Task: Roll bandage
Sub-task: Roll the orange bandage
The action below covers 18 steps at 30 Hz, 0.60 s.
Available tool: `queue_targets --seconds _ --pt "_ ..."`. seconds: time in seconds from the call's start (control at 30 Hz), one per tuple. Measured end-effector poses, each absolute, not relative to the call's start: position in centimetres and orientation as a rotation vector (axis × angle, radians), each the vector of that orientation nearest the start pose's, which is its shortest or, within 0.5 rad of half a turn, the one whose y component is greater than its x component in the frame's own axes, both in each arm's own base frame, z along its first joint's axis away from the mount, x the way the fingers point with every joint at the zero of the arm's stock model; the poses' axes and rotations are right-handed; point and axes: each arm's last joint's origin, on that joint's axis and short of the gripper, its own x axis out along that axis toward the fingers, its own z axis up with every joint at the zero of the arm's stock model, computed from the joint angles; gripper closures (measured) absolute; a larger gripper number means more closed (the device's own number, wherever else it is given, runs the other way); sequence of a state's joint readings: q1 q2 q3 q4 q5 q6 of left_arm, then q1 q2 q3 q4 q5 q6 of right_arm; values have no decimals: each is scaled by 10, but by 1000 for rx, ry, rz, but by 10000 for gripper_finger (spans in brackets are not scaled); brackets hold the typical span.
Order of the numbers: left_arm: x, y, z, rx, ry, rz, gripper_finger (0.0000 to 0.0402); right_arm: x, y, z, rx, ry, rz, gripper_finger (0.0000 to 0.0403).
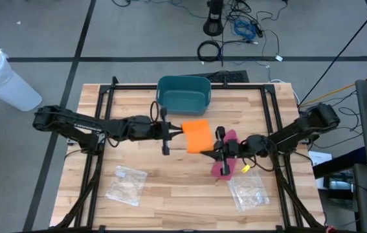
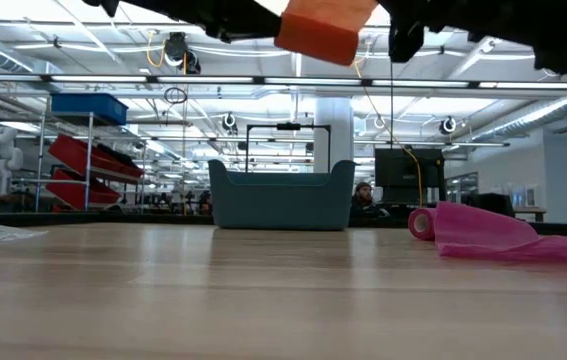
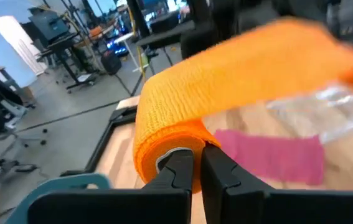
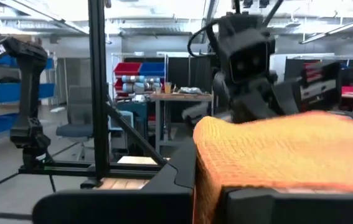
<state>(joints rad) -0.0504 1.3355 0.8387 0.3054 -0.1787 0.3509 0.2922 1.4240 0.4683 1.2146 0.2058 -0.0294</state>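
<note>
Wooden table (image 1: 170, 188), orange bandage (image 1: 197, 135) aloft, pinched by left fingers (image 3: 182, 171) and right fingers (image 4: 182, 180), edges blurred.

One camera looks straight down on the whole table (image 1: 170, 194), another sits level at its surface facing the room, and both wrist cameras press close to the orange bandage (image 3: 238, 74), which all views share.

My left end effector (image 3: 197, 163) is clamped on the rolled end of the orange bandage (image 3: 226, 87), whose loose strip stretches away ahead of me. Beyond my fingers (image 3: 177, 174), a pink bandage (image 3: 276, 155) lies on the wooden worktop (image 3: 350, 168).
</note>
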Motion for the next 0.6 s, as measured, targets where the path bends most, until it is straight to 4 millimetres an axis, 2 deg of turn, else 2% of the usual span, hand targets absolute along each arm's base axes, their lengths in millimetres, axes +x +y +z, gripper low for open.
queue_targets --seconds 0.17,0.4,0.6 --pt "299 -6 277 451 216 131 394 247 70 232 12 -198 90 403" --pt "301 -6 289 467 94 155 394 256 69 212 13 -101 79 403" --pt "301 -12 297 392 -27 31 394 264 59 199 -1 -52 31 403"
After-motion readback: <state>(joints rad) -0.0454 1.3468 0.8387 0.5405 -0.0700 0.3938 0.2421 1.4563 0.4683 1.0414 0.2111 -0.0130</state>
